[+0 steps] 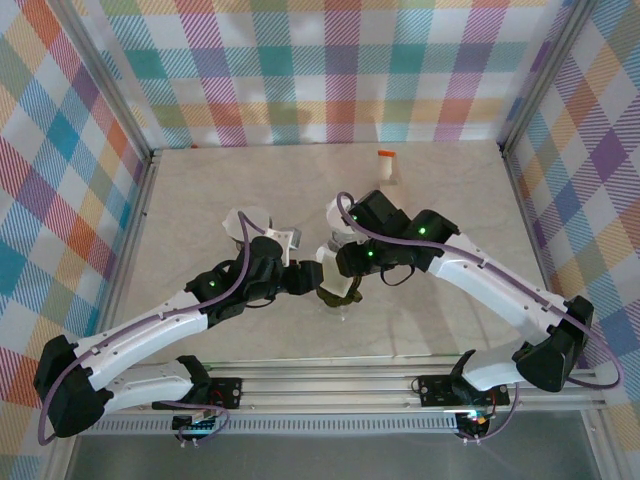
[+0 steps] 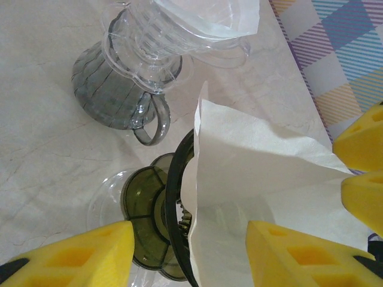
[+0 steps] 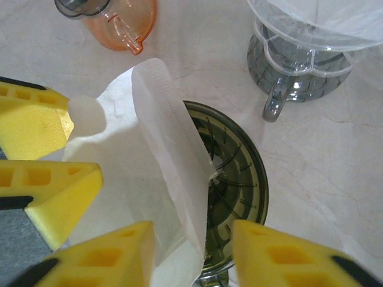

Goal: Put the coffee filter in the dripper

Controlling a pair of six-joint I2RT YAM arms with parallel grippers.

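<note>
We see filter (image 3: 158, 173) standing upright, partly inside dripper (image 3: 239, 179), most of it sticking up above rim. Right end effector (image 3: 191, 245) spread above dripper, filter's fold between its fingers, not pinched. Left end effector (image 2: 190, 242) spread too, straddling dripper's rim and filter. Glass jug (image 2: 119, 89) stands beyond dripper on worktop (image 2: 42, 149). Orange cup (image 3: 122, 21) also beyond dripper, apart.

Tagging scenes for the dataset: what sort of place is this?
Probably a staged robot test cell, not a kitchen: plaid walls on a metal frame, marble-look table, arms bolted to a rail.
</note>
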